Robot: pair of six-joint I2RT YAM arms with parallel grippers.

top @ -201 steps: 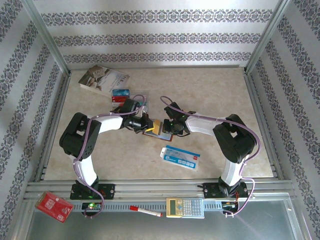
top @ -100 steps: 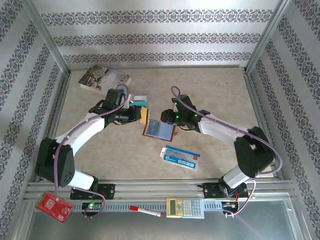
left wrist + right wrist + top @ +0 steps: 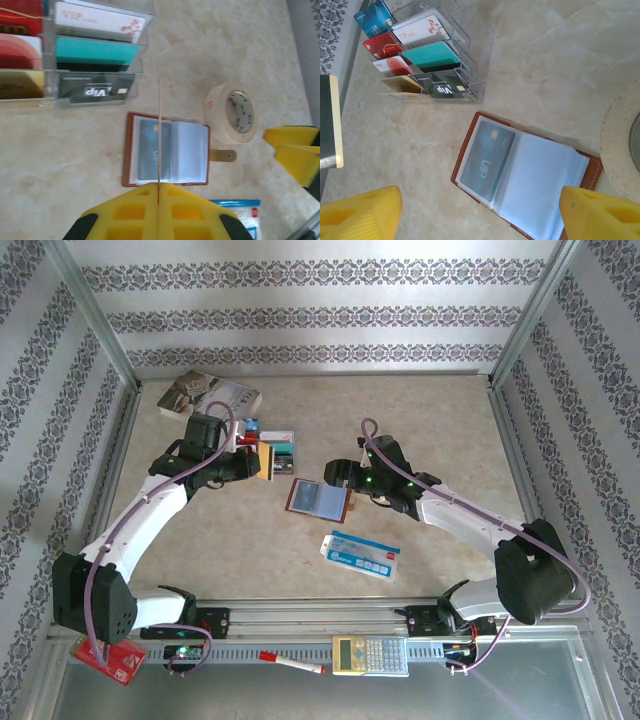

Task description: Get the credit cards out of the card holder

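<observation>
arms (image 3: pixel 140 515): white links, black joints | cables (image 3: pixel 368 428): purple, looped | gripper fingers (image 3: pixel 130 215): yellow, square recesses

A robot test cell in a lab: a marble-look bench (image 3: pixel 440 430) boxed in by aluminium posts (image 3: pixel 97 320) and patterned wallpaper panels (image 3: pixel 320 315), with 2 arms, the left arm (image 3: pixel 140 525) and the right arm (image 3: pixel 465 523), bolted to a slotted metal rail (image 3: pixel 320 618) at the frame's lower edge.

book (image 3: pixel 208 398) far left | tape roll (image 3: pixel 215 109) | blue-white packet (image 3: pixel 361 554) | calculator (image 3: pixel 370 654) | red pen, maybe marker (image 3: pixel 291 661)
</observation>
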